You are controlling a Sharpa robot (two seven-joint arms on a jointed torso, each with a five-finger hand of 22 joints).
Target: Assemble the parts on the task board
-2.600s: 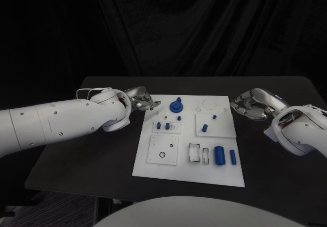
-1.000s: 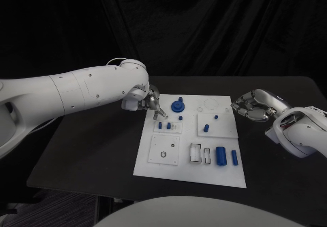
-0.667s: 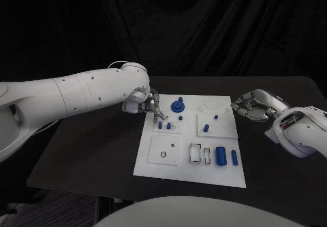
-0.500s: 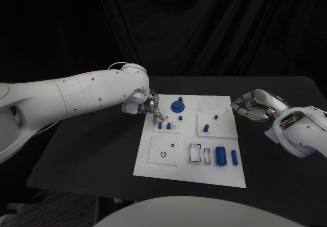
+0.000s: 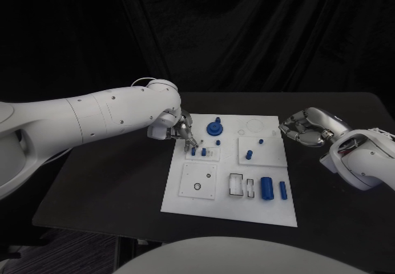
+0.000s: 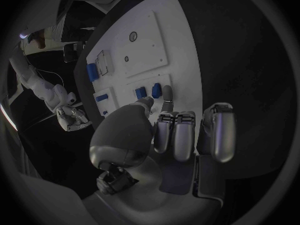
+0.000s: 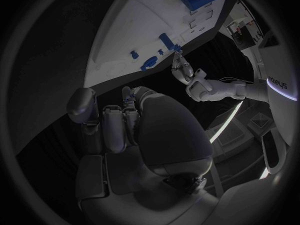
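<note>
The white task board (image 5: pixel 230 200) lies mid-table. Two short blue pegs (image 5: pixel 198 152) stand near its left edge, with a blue knob (image 5: pixel 216 127) behind them. My left hand (image 5: pixel 176 129) hangs over that edge, thumb and fingertip (image 6: pixel 166 102) slightly apart, right beside the outermost peg (image 6: pixel 167 89); I cannot tell whether they touch it. Nothing sits in the palm. Two more pegs (image 5: pixel 248 153) stand on the right sub-plate. A thick blue cylinder (image 5: pixel 266 187) and a thinner one (image 5: pixel 282 190) lie near the front right. My right hand (image 5: pixel 305 128) stays off the board's right edge, fingers curled in, holding nothing.
A square sub-plate with a small ring (image 5: pixel 197 186) lies front left on the board, with narrow slots (image 5: pixel 241 185) beside it. Bare black tabletop (image 5: pixel 107 188) surrounds the board. The right wrist view shows the board (image 7: pixel 144 15) and the left hand (image 7: pixel 190 80) beyond it.
My left arm has swung in over the table, and the hand has come down and forward from the board's back-left corner to the two pegs. The right hand has not moved.
</note>
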